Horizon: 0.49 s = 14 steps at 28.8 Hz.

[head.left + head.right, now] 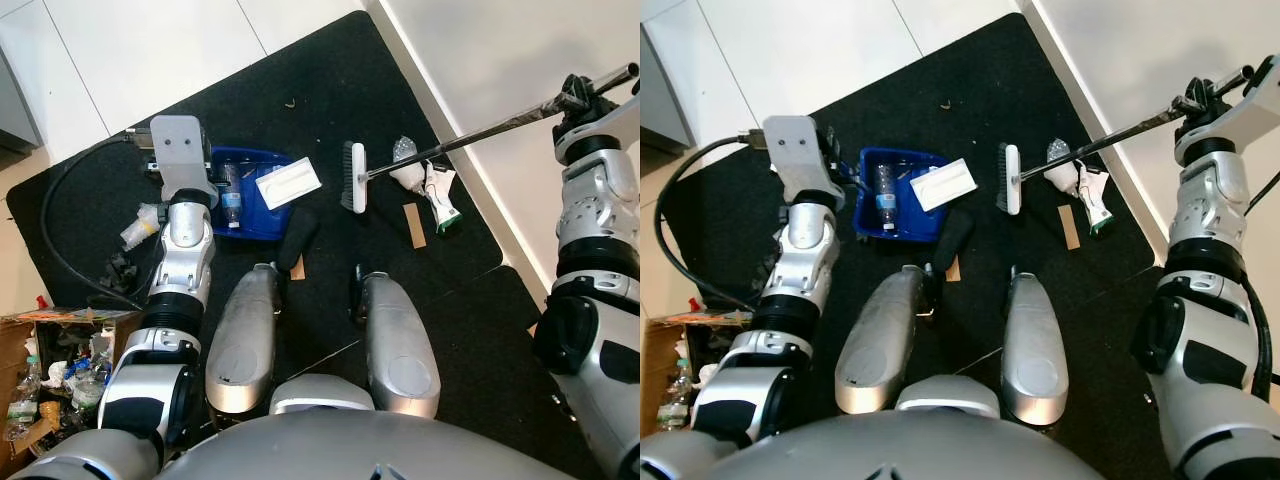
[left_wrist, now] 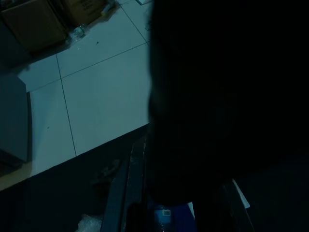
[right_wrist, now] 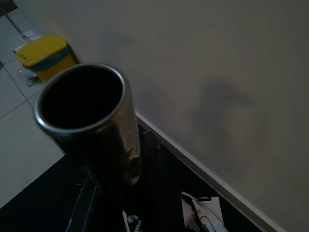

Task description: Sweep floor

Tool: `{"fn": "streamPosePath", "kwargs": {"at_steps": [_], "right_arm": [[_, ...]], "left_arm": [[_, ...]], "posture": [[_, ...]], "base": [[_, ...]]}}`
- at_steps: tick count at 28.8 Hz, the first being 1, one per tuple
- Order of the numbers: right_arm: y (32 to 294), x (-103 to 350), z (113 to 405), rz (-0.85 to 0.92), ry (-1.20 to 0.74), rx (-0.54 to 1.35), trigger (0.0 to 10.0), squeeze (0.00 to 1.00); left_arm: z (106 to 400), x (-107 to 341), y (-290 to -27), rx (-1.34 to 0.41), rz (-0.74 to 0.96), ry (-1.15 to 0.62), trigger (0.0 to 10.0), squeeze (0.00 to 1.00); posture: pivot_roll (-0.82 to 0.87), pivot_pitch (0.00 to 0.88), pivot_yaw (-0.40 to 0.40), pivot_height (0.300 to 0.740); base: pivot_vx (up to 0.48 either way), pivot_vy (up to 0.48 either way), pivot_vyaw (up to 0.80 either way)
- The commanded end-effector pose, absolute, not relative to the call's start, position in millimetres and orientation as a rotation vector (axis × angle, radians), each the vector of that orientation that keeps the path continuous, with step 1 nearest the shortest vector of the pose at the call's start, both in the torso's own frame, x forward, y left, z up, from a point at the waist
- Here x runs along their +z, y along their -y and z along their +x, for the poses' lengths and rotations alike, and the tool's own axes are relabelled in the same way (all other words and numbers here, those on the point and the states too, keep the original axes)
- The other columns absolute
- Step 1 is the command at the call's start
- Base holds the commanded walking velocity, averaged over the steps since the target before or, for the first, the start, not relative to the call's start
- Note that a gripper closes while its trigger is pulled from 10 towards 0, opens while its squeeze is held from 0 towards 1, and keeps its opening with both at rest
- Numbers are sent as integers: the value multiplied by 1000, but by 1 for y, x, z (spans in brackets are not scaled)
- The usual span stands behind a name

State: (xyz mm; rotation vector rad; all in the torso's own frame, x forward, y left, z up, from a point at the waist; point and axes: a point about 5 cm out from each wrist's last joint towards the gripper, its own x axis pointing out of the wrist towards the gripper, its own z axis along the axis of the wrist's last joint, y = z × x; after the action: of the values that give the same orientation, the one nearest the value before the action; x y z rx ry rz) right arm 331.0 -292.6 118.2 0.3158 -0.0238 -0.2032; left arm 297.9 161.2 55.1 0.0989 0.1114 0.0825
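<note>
Bright sharp eye views, wrist views dim (underexposed)

The broom pole (image 3: 91,125) is shiny metal. The mat (image 1: 330,90) looks rough and dull, and the dustpan (image 1: 868,215) is smooth blue plastic.

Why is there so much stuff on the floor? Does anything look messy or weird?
Yes. Litter is scattered on the black mat: a crumpled plastic bottle, a torn white packet and a cardboard strip lie beside the broom head. The blue dustpan already holds a bottle and a white packet.
</note>
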Motion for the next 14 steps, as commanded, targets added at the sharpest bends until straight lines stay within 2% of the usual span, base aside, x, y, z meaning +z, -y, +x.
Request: {"fn": "streamPosePath", "kwargs": {"at_steps": [1, 2, 3, 4, 7, 8, 9, 10, 12, 14], "right_arm": [[281, 88, 323, 403, -73, -195, 10000, 0], [269, 77, 322, 525, -72, -191, 10000, 0], [269, 77, 322, 525, -72, -191, 10000, 0], [258, 68, 322, 642, -67, -189, 10000, 0], [258, 68, 322, 642, -67, -189, 10000, 0], [244, 61, 323, 775, -64, -177, 10000, 0], [244, 61, 323, 775, -64, -177, 10000, 0], [229, 56, 325, 855, -75, -155, 10000, 0], [229, 56, 325, 855, -75, -155, 10000, 0], [205, 50, 328, 932, -104, -114, 10000, 0]], "left_arm": [[282, 25, -152, 40, 85, -259, 10000, 0], [282, 25, -152, 40, 85, -258, 10000, 0], [282, 25, -152, 40, 85, -258, 10000, 0], [281, 26, -153, 41, 86, -256, 10000, 0], [281, 26, -153, 41, 86, -256, 10000, 0], [281, 26, -155, 44, 90, -256, 10000, 0], [281, 26, -155, 44, 90, -256, 10000, 0], [280, 26, -156, 45, 93, -255, 10000, 0], [280, 26, -156, 45, 93, -255, 10000, 0], [280, 26, -156, 46, 94, -253, 10000, 0]], "posture": [[108, 292, 20, 740], [108, 292, 20, 740], [108, 292, 20, 740], [129, 294, 25, 740], [129, 294, 25, 740], [132, 293, 26, 740], [132, 293, 26, 740], [135, 290, 25, 740], [135, 290, 25, 740], [136, 285, 22, 740]], "base": [[0, 0, 0], [0, 0, 0], [0, 0, 0], [0, 0, 0], [0, 0, 0], [0, 0, 0], [0, 0, 0], [0, 0, 0], [0, 0, 0], [0, 0, 0]]}}
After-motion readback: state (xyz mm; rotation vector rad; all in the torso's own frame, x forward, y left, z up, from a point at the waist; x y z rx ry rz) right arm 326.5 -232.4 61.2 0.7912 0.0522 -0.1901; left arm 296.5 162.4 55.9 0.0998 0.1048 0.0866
